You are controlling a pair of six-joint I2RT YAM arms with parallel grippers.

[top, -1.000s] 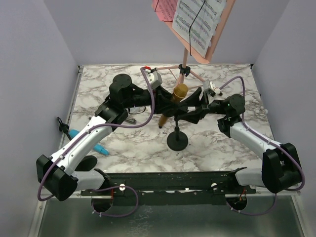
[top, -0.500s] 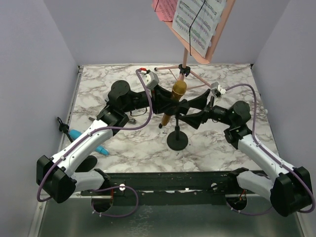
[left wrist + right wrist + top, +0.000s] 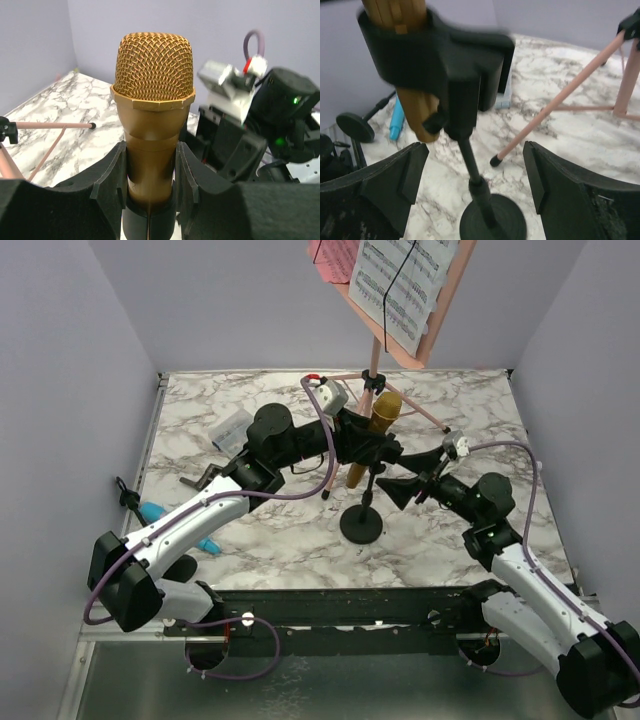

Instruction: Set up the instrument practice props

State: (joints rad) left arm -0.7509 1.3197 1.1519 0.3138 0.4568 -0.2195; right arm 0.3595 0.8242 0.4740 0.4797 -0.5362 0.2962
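The gold microphone (image 3: 154,90) stands tilted in the black clip (image 3: 445,55) of a round-based mic mount (image 3: 361,525). My left gripper (image 3: 150,170) is shut on the gold handle just above the clip, and from above this gripper (image 3: 365,447) shows at mid-table. My right gripper (image 3: 475,170) is open, its fingers wide apart on either side of the mount's stem (image 3: 476,180) without touching it. The pink music rack (image 3: 420,300) holds sheet-music pages at the back. A blue microphone (image 3: 150,511) lies at the left, next to a second mount (image 3: 351,125) lying on its side.
A pink tripod leg (image 3: 555,100) of the rack slants down to the table just behind the mount. A small clear plastic box (image 3: 232,428) and a black bracket (image 3: 200,478) lie at the back left. The table is marble-patterned (image 3: 280,540).
My right gripper opened and pulled back to the right, off the mount. My left arm carried the gold microphone right and back, tilting mount and microphone together.
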